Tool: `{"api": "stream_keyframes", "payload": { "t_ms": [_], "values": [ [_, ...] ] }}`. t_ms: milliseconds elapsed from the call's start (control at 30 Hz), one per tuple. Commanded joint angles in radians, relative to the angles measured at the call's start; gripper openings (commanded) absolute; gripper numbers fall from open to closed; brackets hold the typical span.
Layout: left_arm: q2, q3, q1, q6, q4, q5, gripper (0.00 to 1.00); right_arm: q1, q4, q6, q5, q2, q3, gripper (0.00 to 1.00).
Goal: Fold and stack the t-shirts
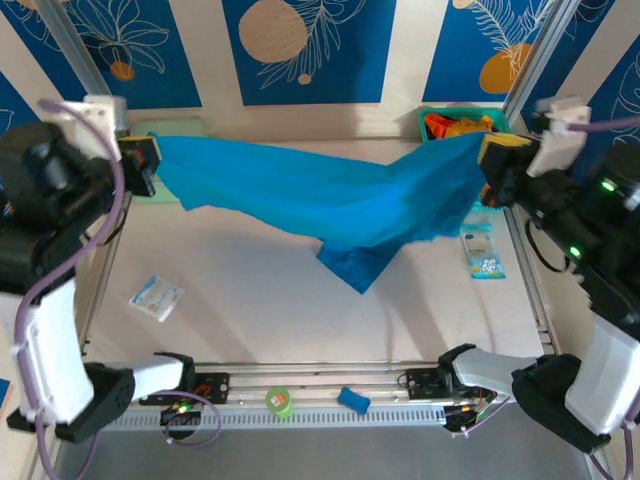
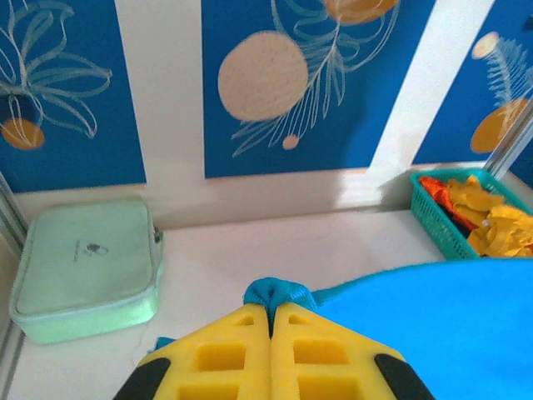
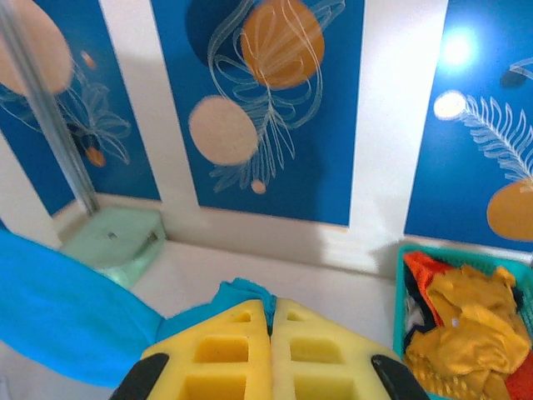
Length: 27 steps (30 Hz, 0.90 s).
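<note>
Blue t-shirt held up, spread wide.
My left gripper and right gripper are each pinched shut on an edge of it, and the cloth sags in the middle between them. I'd lower both together, keeping the tension even, so it lands flat.

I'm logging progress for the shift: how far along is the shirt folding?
Done: only the pick-up. In hand: the blue t-shirt hangs unfolded, stretched between the left gripper and the right gripper, both shut on its cloth. Left: folding it, then the yellow-orange shirts and red-orange shirts crumpled in the teal basket.
</note>
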<state>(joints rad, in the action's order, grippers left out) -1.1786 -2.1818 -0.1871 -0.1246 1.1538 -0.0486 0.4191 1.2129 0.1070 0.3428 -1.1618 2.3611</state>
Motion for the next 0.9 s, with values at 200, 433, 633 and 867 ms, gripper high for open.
{"api": "stream_keyframes", "payload": {
  "t_ms": [200, 433, 633, 867],
  "values": [
    [0.244, 0.001, 0.003, 0.004, -0.042, 0.105, 0.00, -0.005, 0.120, 0.023, -0.134, 0.060, 0.241, 0.00],
    [0.252, -0.005, 0.003, 0.003, -0.091, 0.166, 0.00, -0.006, 0.062, -0.038, -0.029, 0.084, 0.242, 0.00],
    [0.183, 0.008, 0.003, 0.039, -0.153, 0.222, 0.00, 0.081, -0.027, -0.160, 0.190, 0.014, 0.213, 0.00],
    [0.071, 0.113, 0.003, 0.115, -0.267, 0.312, 0.00, 0.171, -0.275, -0.389, 0.454, -0.098, 0.032, 0.00]
  ]
}}
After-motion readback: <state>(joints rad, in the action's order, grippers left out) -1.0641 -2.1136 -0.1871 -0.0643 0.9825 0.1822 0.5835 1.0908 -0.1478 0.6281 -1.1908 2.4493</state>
